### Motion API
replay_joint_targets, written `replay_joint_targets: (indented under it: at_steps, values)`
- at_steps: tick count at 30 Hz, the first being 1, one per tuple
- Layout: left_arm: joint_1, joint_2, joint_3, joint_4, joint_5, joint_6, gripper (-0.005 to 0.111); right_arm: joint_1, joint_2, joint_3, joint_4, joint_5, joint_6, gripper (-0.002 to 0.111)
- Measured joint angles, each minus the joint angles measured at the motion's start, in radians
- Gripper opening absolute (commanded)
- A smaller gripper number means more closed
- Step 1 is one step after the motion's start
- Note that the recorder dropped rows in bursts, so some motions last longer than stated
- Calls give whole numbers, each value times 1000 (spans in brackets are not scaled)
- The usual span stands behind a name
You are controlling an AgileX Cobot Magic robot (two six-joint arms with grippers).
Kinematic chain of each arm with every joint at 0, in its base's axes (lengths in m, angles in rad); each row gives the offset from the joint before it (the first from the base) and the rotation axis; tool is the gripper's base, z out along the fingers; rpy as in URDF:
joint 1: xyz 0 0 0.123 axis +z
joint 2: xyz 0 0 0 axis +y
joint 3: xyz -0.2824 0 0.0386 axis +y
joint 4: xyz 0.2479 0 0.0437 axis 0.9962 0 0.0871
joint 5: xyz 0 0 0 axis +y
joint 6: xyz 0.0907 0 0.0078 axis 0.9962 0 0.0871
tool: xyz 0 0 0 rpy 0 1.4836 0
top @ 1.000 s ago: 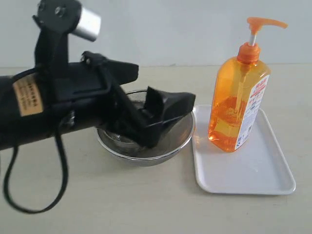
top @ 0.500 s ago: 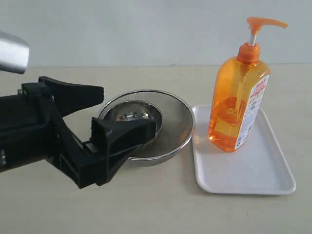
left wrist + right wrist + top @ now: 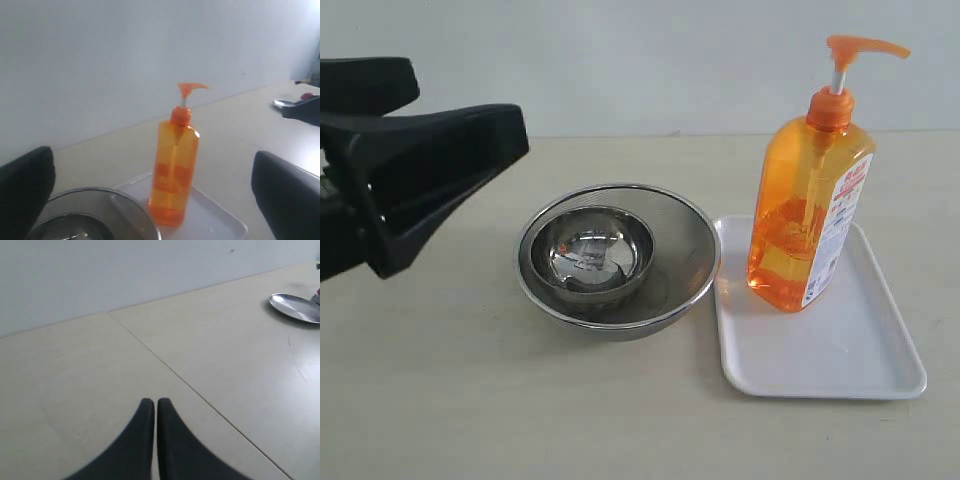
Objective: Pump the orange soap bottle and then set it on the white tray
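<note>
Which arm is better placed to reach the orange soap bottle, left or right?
Left, probably: the left tool is open and its camera faces the orange soap bottle on the white tray. The right tool is shut and its view shows no bottle.

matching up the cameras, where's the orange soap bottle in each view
Exterior view: orange soap bottle, right side, upright on the white tray.
Left wrist view: mid-picture, upright on that tray.
Right wrist view: not in it.
Shared landmark: the steel bowl beside the tray, in exterior and left wrist views.
</note>
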Motion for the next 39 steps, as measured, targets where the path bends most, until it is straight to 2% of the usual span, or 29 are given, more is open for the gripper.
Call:
replay_joint_targets:
  at_steps: [3, 5, 9, 12, 16, 21, 24, 30, 39]
  values:
    - [103, -25, 46, 0, 0, -2, 100, 0, 0, 0, 0, 0, 0, 0]
    - [212, -82, 125, 0, 2, -22, 100, 0, 0, 0, 0, 0, 0, 0]
    - [331, -194, 223, 0, 2, -67, 100, 0, 0, 0, 0, 0, 0, 0]
    - [446, -350, 341, 0, 2, -87, 100, 0, 0, 0, 0, 0, 0, 0]
    - [567, -546, 459, -2, 4, -81, 100, 0, 0, 0, 0, 0, 0, 0]
    - [638, -704, 507, -2, 13, -81, 100, 0, 0, 0, 0, 0, 0, 0]
    - [656, -781, 508, -2, 55, -77, 100, 0, 0, 0, 0, 0, 0, 0]
    - [678, -804, 508, -2, 190, -39, 100, 0, 0, 0, 0, 0, 0, 0]
    - [794, -804, 509, -2, 448, -35, 100, 0, 0, 0, 0, 0, 0, 0]
